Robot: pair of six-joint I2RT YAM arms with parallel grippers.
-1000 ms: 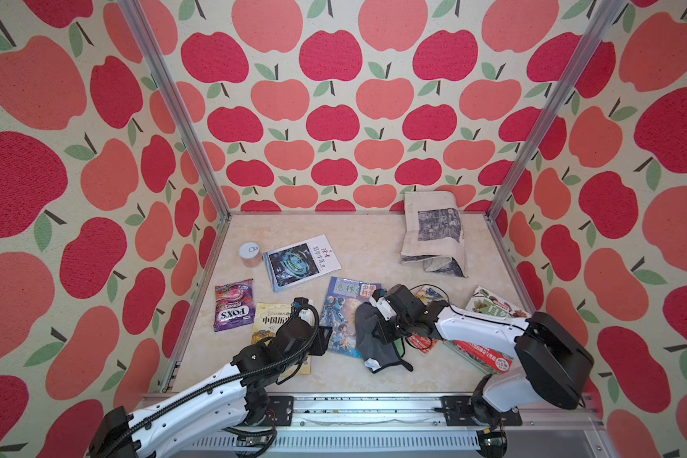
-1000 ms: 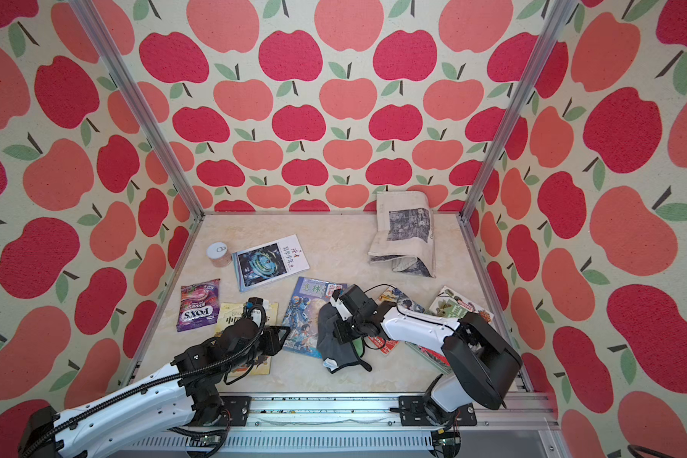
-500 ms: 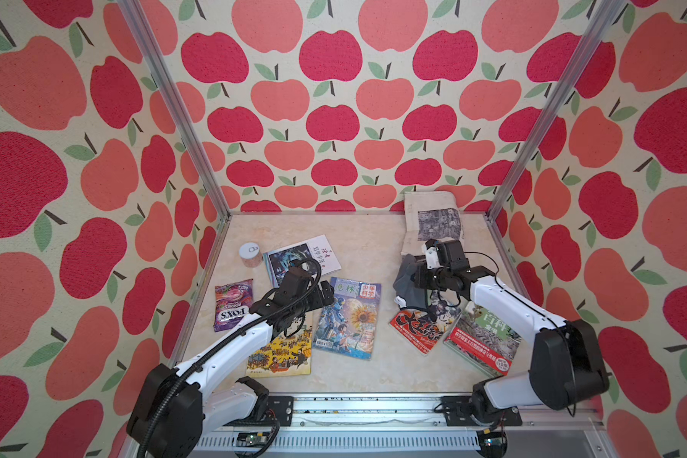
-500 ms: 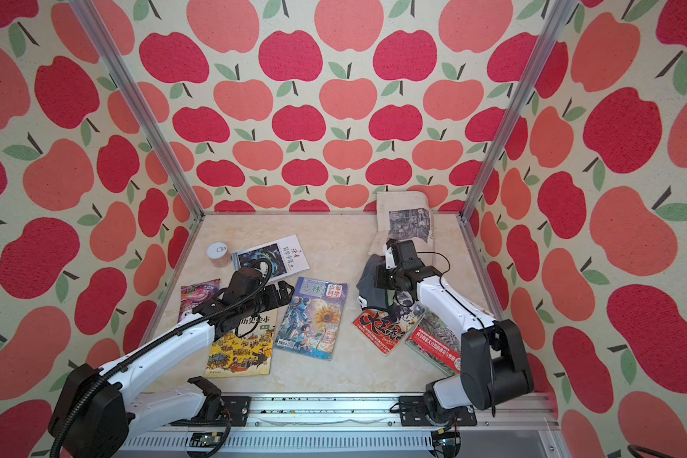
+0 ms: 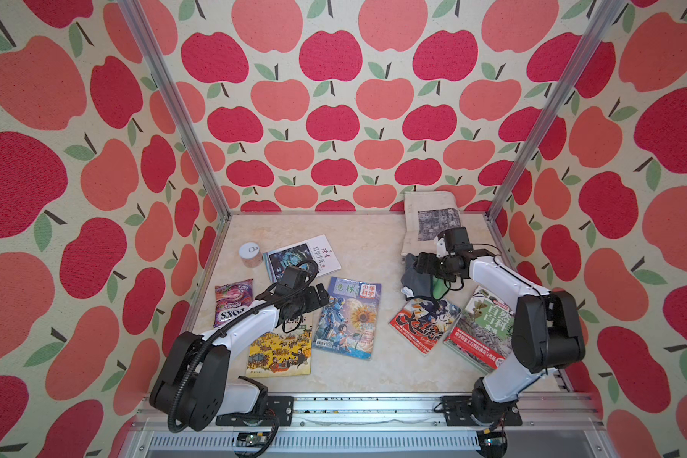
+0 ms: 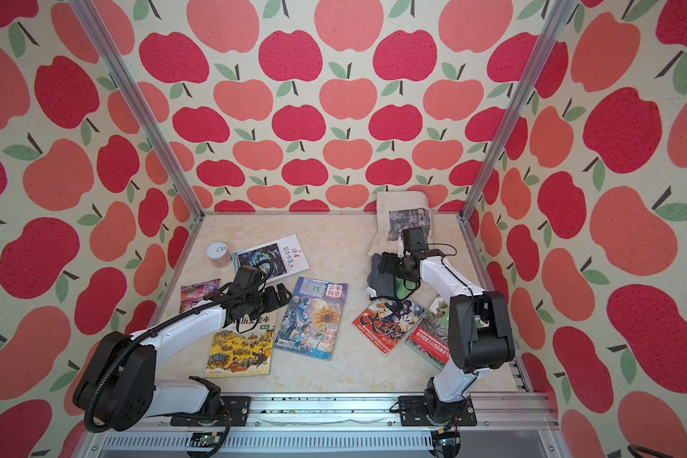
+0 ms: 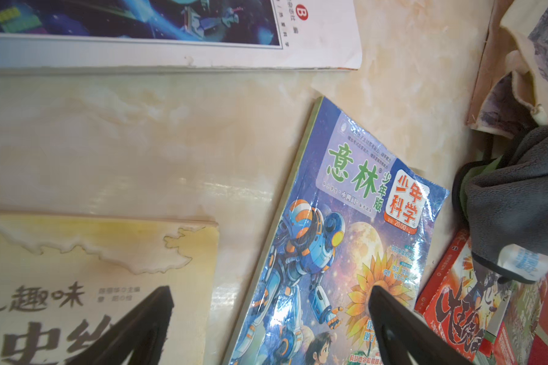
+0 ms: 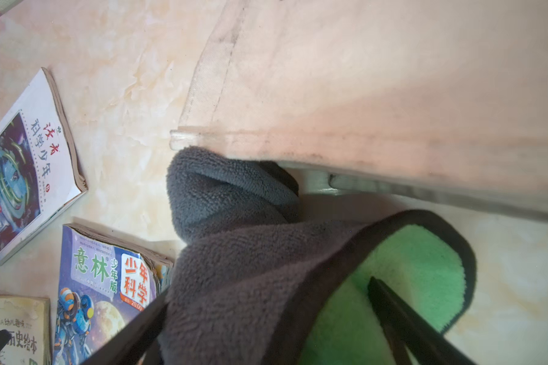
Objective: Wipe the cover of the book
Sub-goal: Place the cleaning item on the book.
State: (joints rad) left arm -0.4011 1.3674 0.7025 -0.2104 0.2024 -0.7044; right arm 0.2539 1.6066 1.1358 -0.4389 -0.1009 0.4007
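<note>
Apple-patterned walls are set round a pale marbled table on which several books are scattered. Near the middle the blue book, with a robot and a sunflower on its cover, is laid flat and closed, slightly turned, between a yellow book and a red book.

The left gripper is held just beside the blue book's far corner on the yellow book's side. In the left wrist view its jaws are seen spread wide with nothing between them: one fingertip is over the yellow book, the other over the blue cover.

The right gripper is placed well apart from the blue book, at the near edge of a printed bag. A grey-and-green cloth is bunched there, touching the red book's far edge. In the right wrist view the jaws are seen wide apart with the cloth lying loose between them, not pinched. Bare table is left between cloth and blue book.
</note>
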